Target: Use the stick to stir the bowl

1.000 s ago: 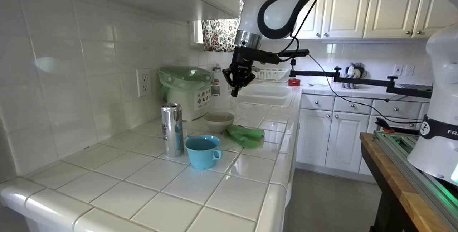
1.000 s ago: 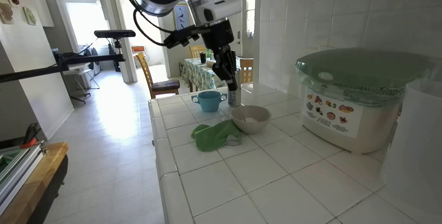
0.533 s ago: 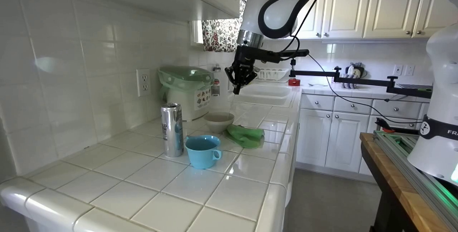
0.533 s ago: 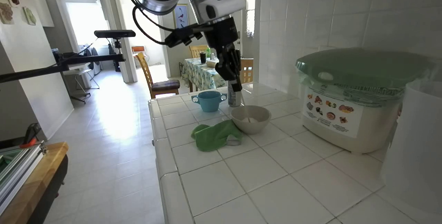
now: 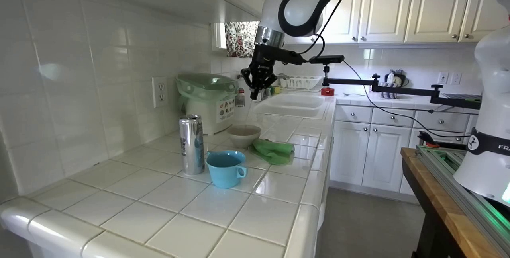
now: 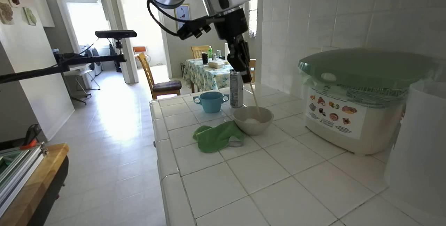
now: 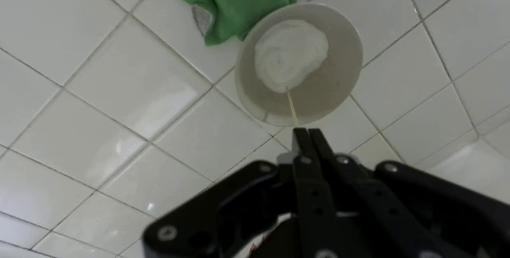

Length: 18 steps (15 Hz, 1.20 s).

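One gripper point(image 7: 308, 132), one stick point(image 6: 254, 95), one pale bowl point(image 6: 251, 128)

Gripper: black, two-fingered, tilted; jaws narrow, pressed together around the stick.

Stick: thin, straight, pale tan; upper end hidden, length slanting down from the jaws, lower end inside the pale bowl. In the wrist view the tip meets the edge of the white contents point(image 7: 293, 53), a single lump lying off-centre.

Pale bowl: round, upright; sits on the white-tiled counter point(image 5: 183, 226), set in from its long rounded edge.

Green cloth point(image 6: 217, 137): crumpled, showing a grey patch; lies against the pale bowl, between it and that long edge.

Blue cup point(image 5: 226, 172): glossy, two-handled, upright; of the loose items, the nearest to the corner where the long edge meets the end edge.

Silver can point(image 5: 192, 146): tall, upright; stands just beside the blue cup, on the side toward the wall point(image 5: 119, 71).

Bin point(image 5: 209, 108): pale body, green lid; stands along the counter's wall-side edge, near the pale bowl, in both exterior views.
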Motion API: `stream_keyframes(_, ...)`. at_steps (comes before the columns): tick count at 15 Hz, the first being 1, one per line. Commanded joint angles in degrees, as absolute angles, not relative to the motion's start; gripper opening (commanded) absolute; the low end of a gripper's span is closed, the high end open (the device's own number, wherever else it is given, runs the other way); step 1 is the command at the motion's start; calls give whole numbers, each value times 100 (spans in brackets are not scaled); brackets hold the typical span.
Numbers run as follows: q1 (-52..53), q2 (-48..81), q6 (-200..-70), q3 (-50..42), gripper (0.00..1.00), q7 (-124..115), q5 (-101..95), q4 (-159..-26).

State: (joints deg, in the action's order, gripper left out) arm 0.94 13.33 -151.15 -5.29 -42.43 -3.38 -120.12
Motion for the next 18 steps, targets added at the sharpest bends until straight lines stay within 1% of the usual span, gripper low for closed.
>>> stream_keyframes(1, 132, 1561, -14983, -406, 1, -3926, -41, -11750)
stream_keyframes(6, 280, 1544, -14978, -292, 1, -3925, 39, -11816)
stream_keyframes(18, 300, 851, -14768, -328, 1, -4262, 35, -12815)
